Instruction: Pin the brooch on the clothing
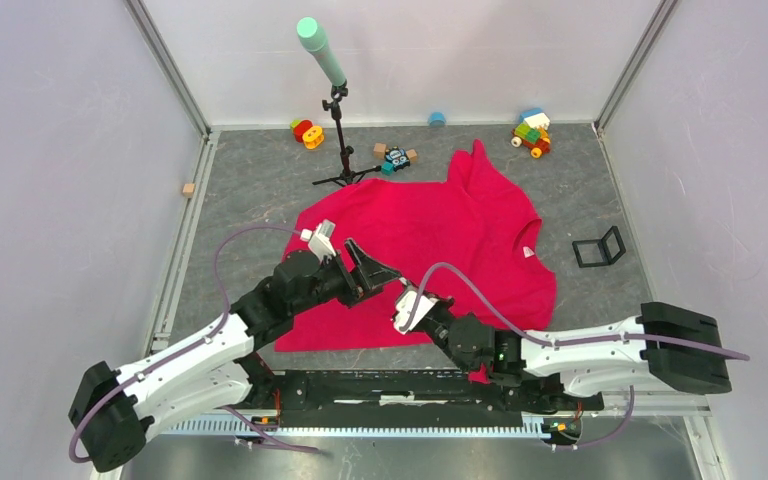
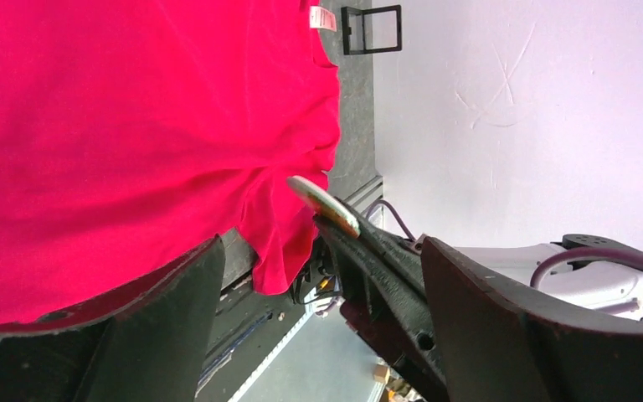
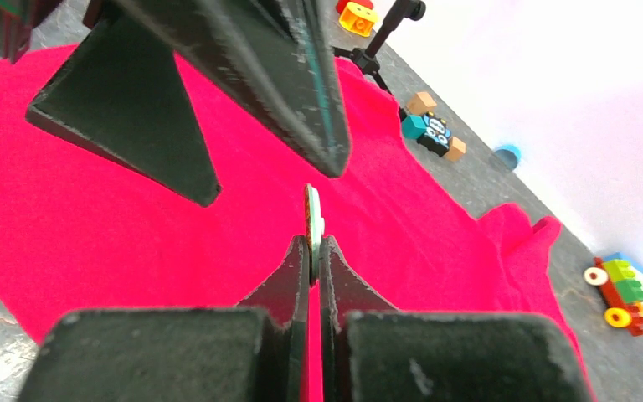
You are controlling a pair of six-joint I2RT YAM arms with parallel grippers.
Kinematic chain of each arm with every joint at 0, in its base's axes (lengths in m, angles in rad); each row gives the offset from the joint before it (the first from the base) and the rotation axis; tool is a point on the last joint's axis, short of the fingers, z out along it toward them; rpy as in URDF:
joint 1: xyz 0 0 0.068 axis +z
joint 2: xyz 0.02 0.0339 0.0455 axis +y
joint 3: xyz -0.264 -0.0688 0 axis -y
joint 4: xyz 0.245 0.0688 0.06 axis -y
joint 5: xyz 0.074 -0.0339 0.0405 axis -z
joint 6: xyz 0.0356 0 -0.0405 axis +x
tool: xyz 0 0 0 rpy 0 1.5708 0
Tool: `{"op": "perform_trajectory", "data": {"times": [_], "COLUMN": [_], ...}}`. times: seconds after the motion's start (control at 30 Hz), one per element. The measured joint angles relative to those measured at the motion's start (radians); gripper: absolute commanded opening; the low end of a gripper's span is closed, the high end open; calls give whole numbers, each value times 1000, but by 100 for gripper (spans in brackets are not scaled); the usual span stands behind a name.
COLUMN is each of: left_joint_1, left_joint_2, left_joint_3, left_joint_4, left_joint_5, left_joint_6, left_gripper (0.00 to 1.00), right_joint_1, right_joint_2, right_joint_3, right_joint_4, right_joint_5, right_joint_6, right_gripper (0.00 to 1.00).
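Observation:
The red-pink T-shirt [image 1: 440, 230] lies flat on the grey table, its white neck label [image 1: 530, 252] at the right. My right gripper [image 3: 315, 243] is shut on the brooch [image 3: 313, 219], a thin disc seen edge-on, held above the middle of the shirt [image 3: 92, 226]. In the left wrist view the brooch [image 2: 322, 205] shows as a yellowish disc on the right gripper's black fingers. My left gripper [image 2: 322, 251] is open, its jaws wide apart on either side of the brooch and the right fingers, over the shirt [image 2: 134, 126]. In the top view both grippers [image 1: 380, 272] [image 1: 407, 292] meet above the shirt's middle.
A black tripod with a green-tipped pole [image 1: 338, 130] stands behind the shirt. Toy blocks [image 1: 307, 132] [image 1: 395, 157] [image 1: 532, 132] and a blue cap [image 1: 437, 119] lie along the back wall. A black frame stand [image 1: 598, 248] is right of the shirt, a wooden cube [image 1: 189, 189] far left.

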Motion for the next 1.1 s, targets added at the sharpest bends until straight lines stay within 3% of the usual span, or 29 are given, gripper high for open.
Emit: {"op": "perform_trajectory", "data": {"times": [0.17, 0.5, 0.77, 1.07, 1.1], "left_joint_1": [0, -1, -6, -14, -14], "left_joint_2": [39, 85, 112, 130, 130], "left_joint_3": [0, 0, 0, 0, 0], "left_joint_4": [34, 53, 62, 105, 107], "left_joint_5": [2, 3, 5, 10, 11], "left_joint_6": [-10, -23, -29, -52, -56], "left_gripper": [71, 56, 50, 15, 10], "right_joint_1": [34, 72, 85, 99, 103], "right_joint_2": [45, 92, 142, 189, 196], "right_joint_3": [0, 8, 36, 56, 58], "right_joint_4": [27, 77, 92, 100, 100], "right_joint_5": [62, 129, 163, 192, 199], "right_joint_6": [-56, -127, -172, -216, -224], "right_gripper": [0, 0, 0, 0, 5]}}
